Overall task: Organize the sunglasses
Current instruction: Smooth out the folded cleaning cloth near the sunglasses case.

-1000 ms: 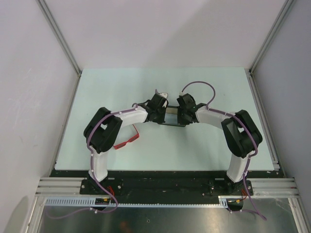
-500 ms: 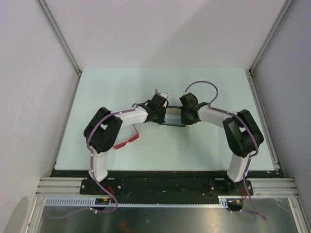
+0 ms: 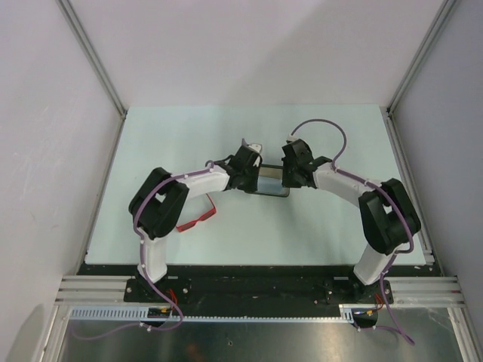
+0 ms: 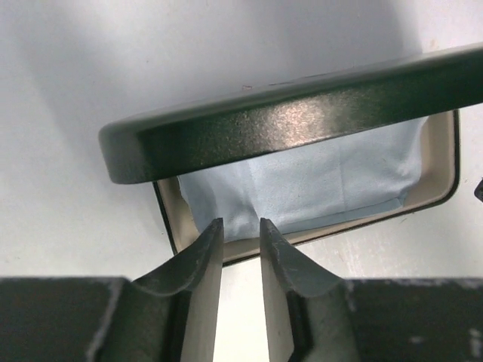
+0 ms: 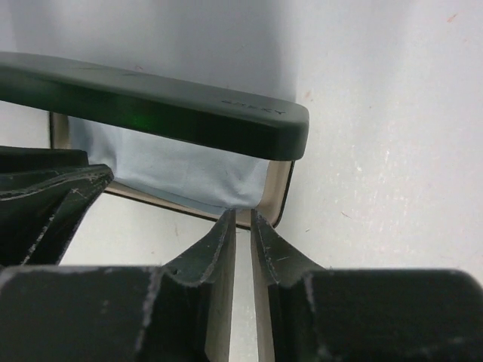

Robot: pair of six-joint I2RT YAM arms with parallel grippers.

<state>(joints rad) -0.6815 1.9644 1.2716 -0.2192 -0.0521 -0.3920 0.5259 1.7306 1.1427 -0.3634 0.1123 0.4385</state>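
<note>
The red sunglasses [image 3: 198, 220] lie on the table, partly under my left arm's elbow. A black case [image 3: 272, 184] sits in the middle between both grippers, its lid [image 4: 287, 128] raised. A pale blue cloth [image 4: 317, 181] lies inside the case on its beige lining. My left gripper [image 4: 241, 225] is open by a narrow gap at the case's near rim, its tips just at the cloth's edge with nothing between them. At the cloth's [image 5: 181, 170] other corner, my right gripper [image 5: 243, 217] is open a slit, holding nothing. The sunglasses do not show in either wrist view.
The pale table [image 3: 189, 136] ends in metal rails at both sides, with grey walls behind. In the right wrist view my left gripper's dark finger [image 5: 45, 204] sits close at the left, beside the case.
Both grippers have parted their jaws a little at the cloth's ends. The right arm has swung its elbow outward to the right. The case and sunglasses have not moved.
</note>
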